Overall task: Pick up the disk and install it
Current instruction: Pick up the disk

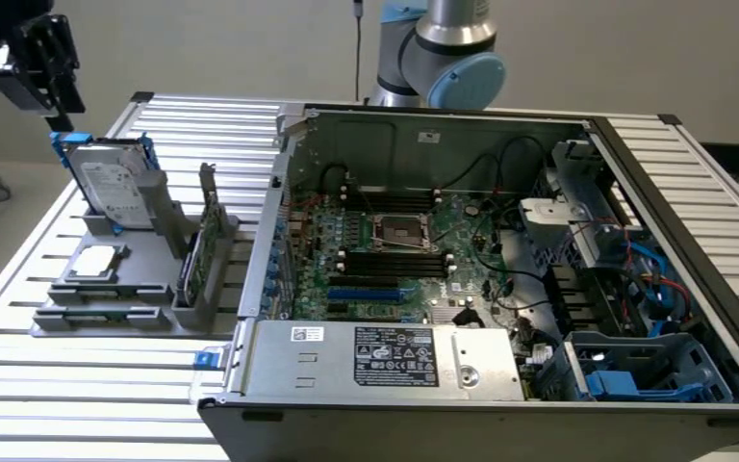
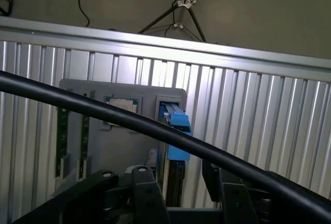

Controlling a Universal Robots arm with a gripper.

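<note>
- Disk (image 1: pixel 115 188): flat rectangular silver-grey metal hard drive with a white label and blue plastic carrier rails. It stands on edge in a slot at the far end of the holder, at the exterior view's left, well apart from the computer. Standing it upright leaves its top edge free for a grasp from above. It is not yet picked up.
- End effector (image 1: pixel 49 96): black two-finger unit poised just above the disk's top edge and clear of it. In the wrist view its fingers (image 2: pixel 147 198) stand apart, one to each side of the blue rail, with nothing clamped between them; it is open and empty.
- Holder (image 1: pixel 151 279): grey moulded plastic parts stand resting on the tabletop, keeping each part in its own seat.
- Small square silver chip (image 1: pixel 97 262): lies flat in a recess of the holder, near the disk.
- Thin green circuit card (image 1: pixel 196 262): stands on edge in the holder, on the side nearest the computer.
- Tabletop (image 1: pixel 36 385): slatted aluminium surface carrying holder and computer.
- Computer case (image 1: pixel 408 144): dark metal tower lying on its side, panel off, motherboard exposed so that parts can go in from above.
- Black cable (image 2: pixel 129 120): crosses the wrist view in front of the holder.
</note>
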